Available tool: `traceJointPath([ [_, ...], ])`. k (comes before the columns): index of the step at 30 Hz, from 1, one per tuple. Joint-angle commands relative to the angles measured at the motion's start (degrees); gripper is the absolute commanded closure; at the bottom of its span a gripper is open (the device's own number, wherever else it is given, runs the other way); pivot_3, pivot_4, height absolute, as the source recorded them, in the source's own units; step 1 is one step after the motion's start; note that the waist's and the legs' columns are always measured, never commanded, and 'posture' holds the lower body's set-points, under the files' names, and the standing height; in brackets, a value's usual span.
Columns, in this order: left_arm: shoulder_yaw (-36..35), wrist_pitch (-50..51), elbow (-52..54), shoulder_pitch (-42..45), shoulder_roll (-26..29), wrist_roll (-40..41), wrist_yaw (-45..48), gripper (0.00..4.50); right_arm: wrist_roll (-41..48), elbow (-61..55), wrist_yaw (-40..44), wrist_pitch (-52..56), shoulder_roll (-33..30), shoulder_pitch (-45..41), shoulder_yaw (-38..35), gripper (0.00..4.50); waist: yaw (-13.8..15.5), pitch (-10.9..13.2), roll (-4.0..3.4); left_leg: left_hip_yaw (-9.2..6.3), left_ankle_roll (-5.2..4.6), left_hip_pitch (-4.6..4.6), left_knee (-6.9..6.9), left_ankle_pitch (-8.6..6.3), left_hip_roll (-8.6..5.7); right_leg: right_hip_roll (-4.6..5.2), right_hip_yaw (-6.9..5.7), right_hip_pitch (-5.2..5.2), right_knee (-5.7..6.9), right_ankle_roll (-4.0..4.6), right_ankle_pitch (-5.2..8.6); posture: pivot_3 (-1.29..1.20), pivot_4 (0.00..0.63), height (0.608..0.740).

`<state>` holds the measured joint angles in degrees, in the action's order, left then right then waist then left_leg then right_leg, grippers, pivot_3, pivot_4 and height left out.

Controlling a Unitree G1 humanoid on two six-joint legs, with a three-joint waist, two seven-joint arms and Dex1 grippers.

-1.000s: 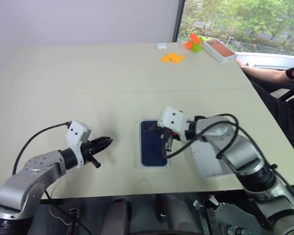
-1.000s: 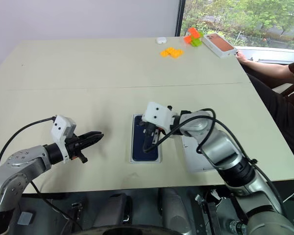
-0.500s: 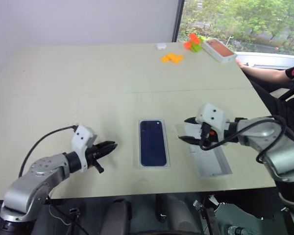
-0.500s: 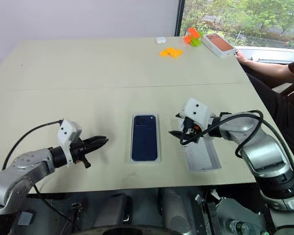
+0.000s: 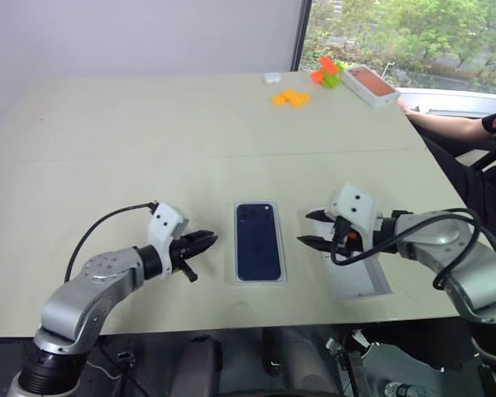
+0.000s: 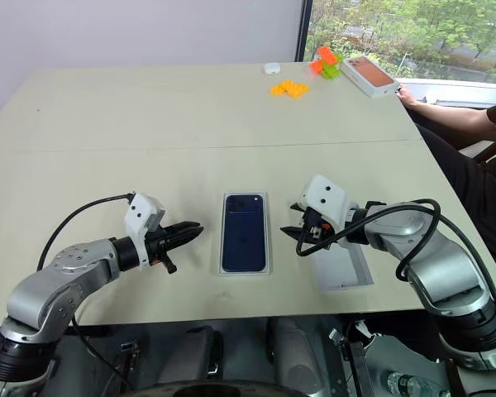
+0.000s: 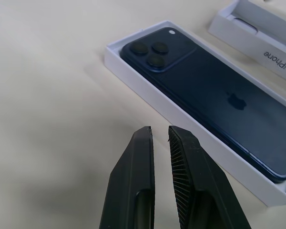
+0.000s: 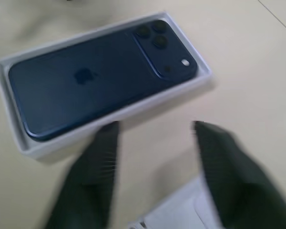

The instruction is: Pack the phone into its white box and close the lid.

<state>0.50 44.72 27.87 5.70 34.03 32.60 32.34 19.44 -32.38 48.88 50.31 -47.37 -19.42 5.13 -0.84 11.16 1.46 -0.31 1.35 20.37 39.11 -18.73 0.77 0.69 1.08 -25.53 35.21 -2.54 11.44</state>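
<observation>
The dark navy phone [image 5: 258,241] lies back up inside the white box [image 7: 133,78] at the middle of the table's near side, camera cluster at the far end. The lid [image 5: 357,270] rests inside up on the table just right of the box. My left gripper [image 5: 208,241] hovers close to the box's left wall, pointing at it, fingers [image 7: 142,157] nearly together with nothing between them. My right gripper [image 5: 311,230] hangs open and empty between the box and the lid's far left corner, and its fingers [image 8: 101,152] frame bare table.
At the far right of the table sit orange bricks [image 5: 290,98], red and green blocks [image 5: 326,72], a small white object [image 5: 271,78] and a white box with a salmon-orange top [image 5: 370,84]. A person's arm [image 5: 446,126] rests by the right edge.
My right gripper left the phone, swung right toward the lid and opened. My left gripper moved right, closer to the box. The phone stays in the box.
</observation>
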Motion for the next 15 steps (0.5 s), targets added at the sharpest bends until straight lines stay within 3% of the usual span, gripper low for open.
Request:
traceJointPath([
  [1,-0.60,0.58,-0.82,2.55,0.04,0.29,0.49,3.89,-0.69,-0.31,-0.96,-0.90,0.50,-2.79,1.86,4.05,-0.01,0.00,0.00,0.00,0.00,-0.01,0.02,0.00,0.00,0.00,0.00,0.01,0.00,0.00,0.00,0.00,0.150,0.740],
  [2,-0.97,0.96,-1.50,2.99,-0.05,0.53,0.40,3.89,-1.77,0.53,-1.99,-1.01,0.95,-3.73,2.91,4.44,-0.05,0.00,0.00,0.00,0.00,-0.01,0.02,0.00,-0.01,0.00,-0.01,0.01,0.01,0.00,0.00,0.00,0.150,0.740],
  [15,-1.66,-0.72,-4.15,2.19,1.17,-1.61,1.40,3.89,-4.30,2.66,-5.42,0.25,4.08,-6.45,10.40,4.44,0.00,0.00,0.00,-0.02,-0.03,0.01,0.00,-0.02,0.00,0.05,0.02,-0.01,-0.01,0.00,-0.02,0.00,0.150,0.740],
])
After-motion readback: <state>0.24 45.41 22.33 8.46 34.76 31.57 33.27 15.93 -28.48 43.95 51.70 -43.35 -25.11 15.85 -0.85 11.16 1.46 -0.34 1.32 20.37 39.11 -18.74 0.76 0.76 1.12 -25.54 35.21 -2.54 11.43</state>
